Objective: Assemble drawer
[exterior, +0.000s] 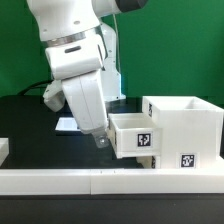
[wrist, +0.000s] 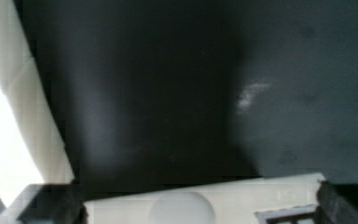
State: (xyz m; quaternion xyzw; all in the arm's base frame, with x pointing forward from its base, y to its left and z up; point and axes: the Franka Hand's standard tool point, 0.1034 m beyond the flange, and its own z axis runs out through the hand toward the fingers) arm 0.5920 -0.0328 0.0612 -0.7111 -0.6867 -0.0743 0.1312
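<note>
Even, bright light falls from above in the exterior view. The white plastic drawer casing (exterior: 181,128) and the glossy white robot arm (exterior: 76,62) come close to washing out on their upper faces, and the arm's shell carries soft highlights. The matte black table top (exterior: 30,118) swallows light and shows almost no detail; a soft shadow sits under the arm. The flat green backdrop (exterior: 170,50) is evenly lit. Both pictures are small and grainy.

The wrist view is dim and blurred, the dark surface (wrist: 158,100) showing one faint pale glare patch (wrist: 250,96). A bright white band (wrist: 12,100) along one edge is overexposed and featureless.
</note>
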